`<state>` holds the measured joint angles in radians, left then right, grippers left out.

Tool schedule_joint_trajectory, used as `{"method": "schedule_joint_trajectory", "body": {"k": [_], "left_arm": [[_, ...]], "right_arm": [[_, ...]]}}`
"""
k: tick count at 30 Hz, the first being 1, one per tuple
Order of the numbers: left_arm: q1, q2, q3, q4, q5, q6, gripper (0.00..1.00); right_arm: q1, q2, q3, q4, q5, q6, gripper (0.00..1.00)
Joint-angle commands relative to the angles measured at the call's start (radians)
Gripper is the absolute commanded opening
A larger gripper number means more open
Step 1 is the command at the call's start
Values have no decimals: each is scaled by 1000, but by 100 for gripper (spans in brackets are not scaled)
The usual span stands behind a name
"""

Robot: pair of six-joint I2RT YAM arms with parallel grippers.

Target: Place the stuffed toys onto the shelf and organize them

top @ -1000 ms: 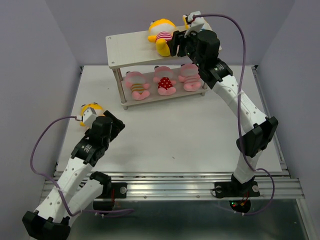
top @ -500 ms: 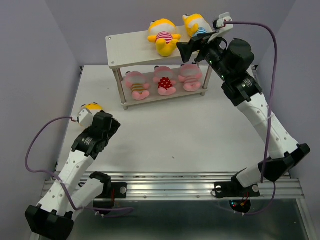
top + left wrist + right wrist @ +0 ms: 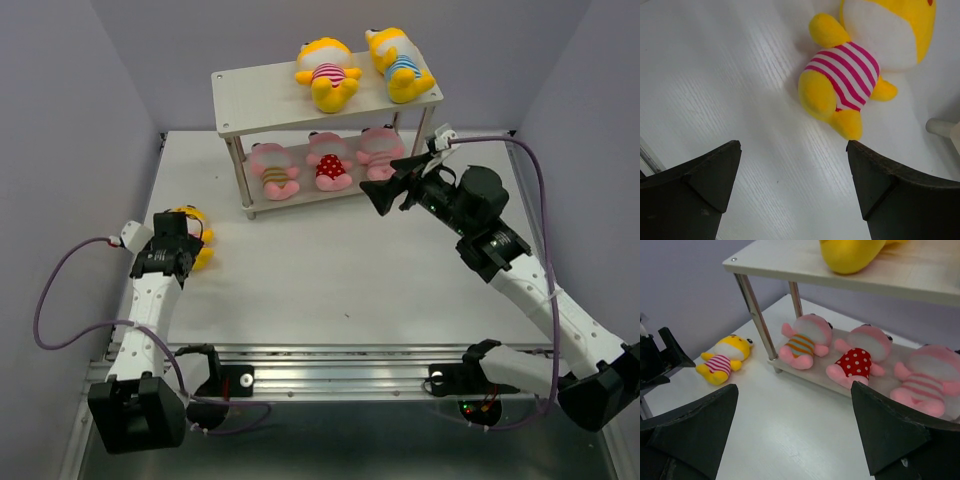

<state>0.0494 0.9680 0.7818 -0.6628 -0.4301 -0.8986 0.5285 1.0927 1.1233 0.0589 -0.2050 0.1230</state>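
Softness and lightness are my guess for the small yellow pink-striped plush doll [image 3: 842, 75] lying on the white tabletop [image 3: 715, 75] just ahead of my left claw [image 3: 792, 146], which gapes wide and empty, so I'd pinch its striped belly.

Top shelf [image 3: 255, 100] free left of yellow toys [image 3: 325, 75]

We show a whitish shelf [image 3: 262, 95], atop it a pink-striped yellow doll [image 3: 326, 75], a blue-striped yellow doll [image 3: 400, 64], on its lower tier a yellow-striped pink doll [image 3: 276, 170], a red white-dotted pink doll [image 3: 330, 166], a pink-striped pink doll [image 3: 380, 157], left of it a second pink-striped yellow doll [image 3: 842, 75].
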Motion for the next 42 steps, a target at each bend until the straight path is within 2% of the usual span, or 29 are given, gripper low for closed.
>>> {"method": "schedule_joint_trajectory", "body": {"k": [1, 9, 12, 18, 22, 23, 27, 28, 29, 31, 34, 38, 42], "left_arm": [[62, 27, 47, 72, 20, 58, 99], [109, 153, 17, 205, 44, 40, 98], [121, 202, 23, 256, 88, 64, 90], [124, 261, 13, 265, 57, 41, 70], [125, 264, -18, 310, 57, 38, 67], [127, 271, -19, 315, 59, 40, 63], [125, 313, -13, 313, 51, 36, 57], [125, 324, -15, 325, 56, 40, 54], [125, 325, -16, 331, 63, 43, 45], [125, 325, -18, 333, 63, 44, 34], [124, 308, -27, 338, 66, 44, 0], [124, 253, -39, 358, 100, 69, 0], [124, 131, -10, 367, 160, 96, 0]], "right_arm": [[-7, -47, -98, 116, 50, 78, 100], [-7, -63, -195, 114, 56, 95, 100], [-7, -70, -218, 111, 65, 87, 100], [-7, -66, -203, 73, 147, 72, 100], [-7, -76, -204, 59, 165, 63, 100], [-7, -79, -204, 53, 168, 60, 100], [-7, -93, -204, 35, 191, 56, 100], [-7, -96, -204, 32, 196, 56, 100], [-7, -103, -207, 30, 197, 55, 100], [-7, -111, -209, 24, 200, 55, 100], [-7, -119, -214, 21, 200, 55, 100], [-7, -125, -226, 15, 240, 64, 100], [-7, -131, -269, 12, 291, 101, 100]]}}
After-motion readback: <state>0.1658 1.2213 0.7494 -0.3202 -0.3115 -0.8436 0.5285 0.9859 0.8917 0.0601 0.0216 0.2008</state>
